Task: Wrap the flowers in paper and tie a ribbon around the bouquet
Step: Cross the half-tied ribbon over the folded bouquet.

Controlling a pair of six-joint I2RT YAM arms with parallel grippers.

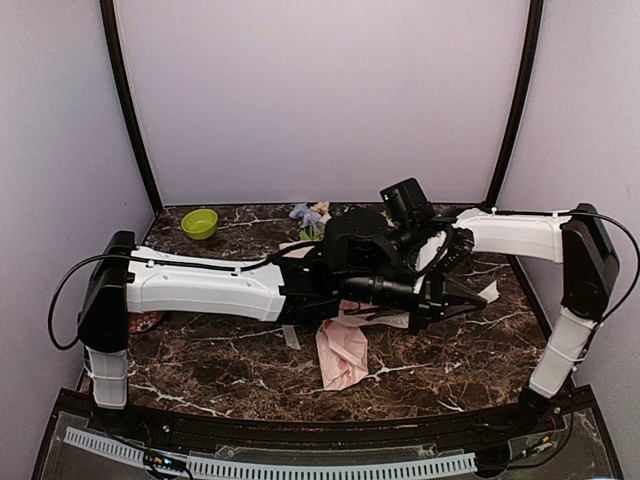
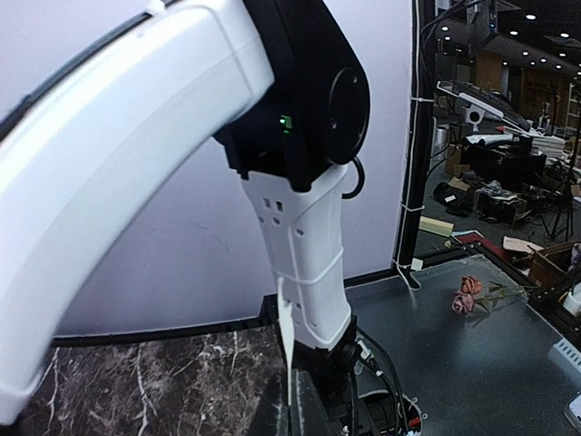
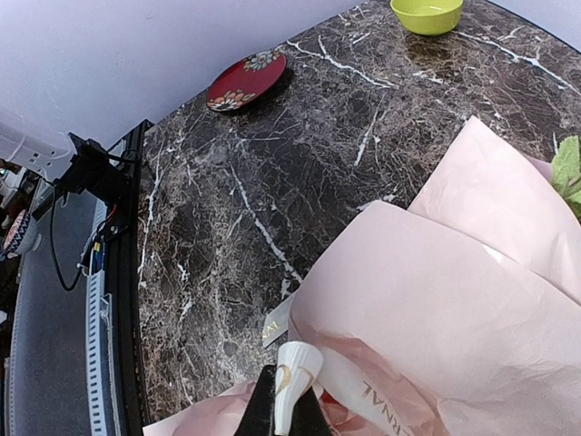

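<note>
The bouquet lies on the marble under both crossed arms. Its pale pink paper [image 1: 341,356] [image 3: 436,300] is rolled round the flowers [image 1: 309,213], whose blue and peach blooms stick out at the far end. One green leaf [image 3: 568,166] shows in the right wrist view. The cream ribbon [image 3: 363,389] with printed letters crosses the paper. My right gripper [image 3: 292,401] is shut on a folded loop of it. My left gripper [image 1: 465,302] [image 2: 290,389] points right and is shut on a thin ribbon strip [image 2: 289,331] that stands up from its dark fingers.
A green bowl [image 1: 200,223] [image 3: 427,14] stands at the back left. A red patterned plate [image 1: 146,321] [image 3: 245,80] lies at the left edge, partly under the left arm. The right arm's white links [image 2: 304,245] rise close in front of the left wrist camera.
</note>
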